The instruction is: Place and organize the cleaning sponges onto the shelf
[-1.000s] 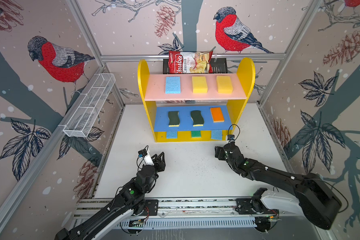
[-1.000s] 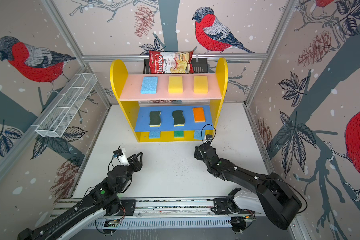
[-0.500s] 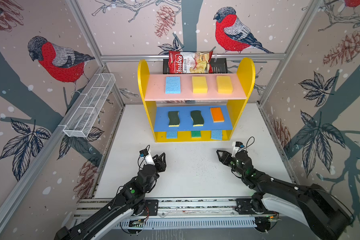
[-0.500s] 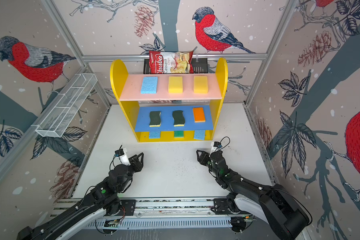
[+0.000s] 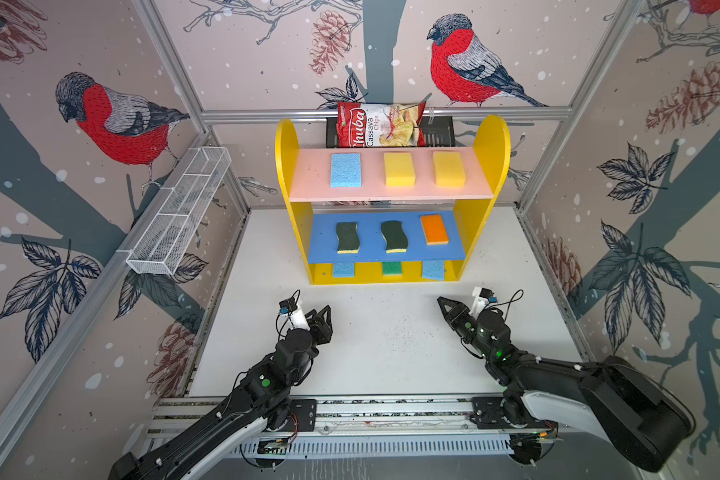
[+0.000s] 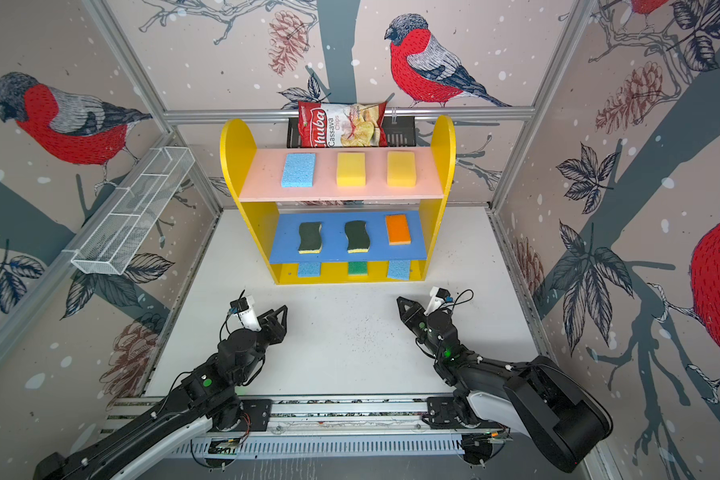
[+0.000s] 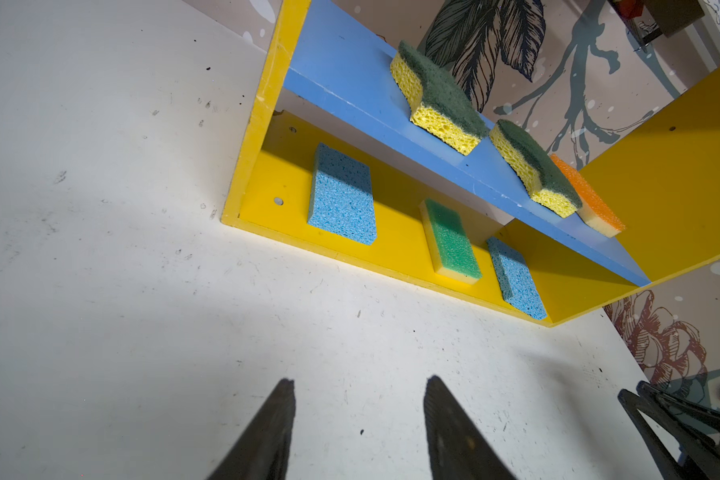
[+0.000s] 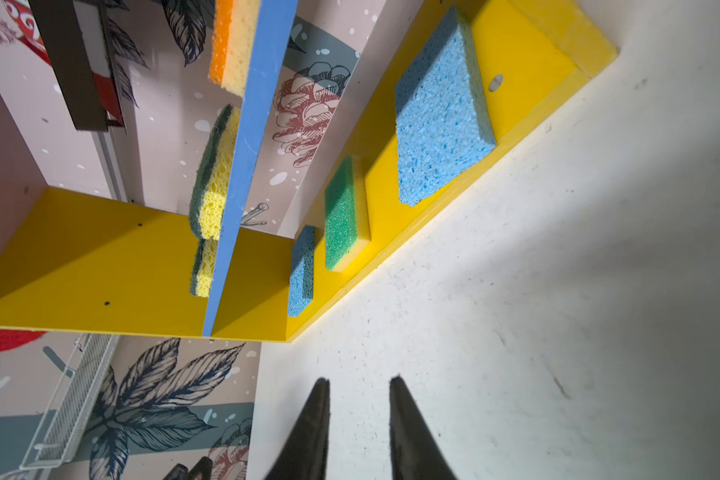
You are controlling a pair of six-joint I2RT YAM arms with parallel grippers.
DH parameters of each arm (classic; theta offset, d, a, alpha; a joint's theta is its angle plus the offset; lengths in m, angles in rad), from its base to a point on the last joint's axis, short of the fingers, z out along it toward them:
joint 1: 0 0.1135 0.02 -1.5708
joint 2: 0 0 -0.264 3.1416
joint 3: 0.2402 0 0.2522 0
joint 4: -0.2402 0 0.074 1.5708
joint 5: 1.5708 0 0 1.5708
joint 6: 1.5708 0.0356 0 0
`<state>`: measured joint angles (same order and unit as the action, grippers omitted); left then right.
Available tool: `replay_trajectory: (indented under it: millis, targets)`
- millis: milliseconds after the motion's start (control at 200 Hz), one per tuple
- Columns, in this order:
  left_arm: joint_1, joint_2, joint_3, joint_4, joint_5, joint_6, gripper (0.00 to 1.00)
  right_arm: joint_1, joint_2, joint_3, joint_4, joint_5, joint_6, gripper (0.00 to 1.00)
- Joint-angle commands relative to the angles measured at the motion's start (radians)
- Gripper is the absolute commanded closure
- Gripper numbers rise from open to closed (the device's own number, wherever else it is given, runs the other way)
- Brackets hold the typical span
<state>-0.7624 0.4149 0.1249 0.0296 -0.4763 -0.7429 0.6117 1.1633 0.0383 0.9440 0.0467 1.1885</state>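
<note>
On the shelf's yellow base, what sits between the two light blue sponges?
The bright green sponge, lying flat, apart from both; the left wrist view shows it clearest, both top views too.

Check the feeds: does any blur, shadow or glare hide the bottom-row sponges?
Both top views: sharp, evenly lit, but the blue middle board overhangs the bottom sponges. Left wrist view: all three sharp, no glare; left gripper blurred. Right wrist view: likewise, right gripper blurred.

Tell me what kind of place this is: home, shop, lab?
Probably a robot lab test cell, not a home: two arms mounted on a rail, an aluminium frame holding bird-print wall panels, and a toy-like shelf of sponges staged on a white table.
</note>
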Motion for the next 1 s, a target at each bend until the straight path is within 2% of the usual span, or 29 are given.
replay_trajectory:
  millis: [0,160,265,385,635,790,996]
  targets:
    - [0.002,-0.008,0.005,-0.011,-0.028,0.014,0.49,0.004,0.052,-0.01,0.136,0.036,0.113,0.81]
    - [0.002,-0.017,0.001,-0.014,-0.036,0.017,0.49,0.033,0.168,-0.032,0.265,0.088,0.183,0.95]
    - [0.002,-0.021,0.007,-0.029,-0.043,0.026,0.48,0.062,0.18,-0.028,0.283,0.141,0.18,0.96]
    - [0.002,-0.026,0.006,-0.039,-0.056,0.028,0.49,0.066,0.149,-0.002,0.2,0.182,0.174,0.97]
    - [0.002,-0.007,-0.014,-0.001,-0.056,0.022,0.48,0.075,0.195,-0.003,0.233,0.247,0.212,0.98]
    - [0.002,0.016,-0.006,0.007,-0.061,0.028,0.49,0.077,0.294,0.001,0.336,0.242,0.245,0.98]
    - [0.002,0.02,-0.003,0.005,-0.062,0.028,0.48,0.076,0.507,0.006,0.558,0.203,0.3,0.98]
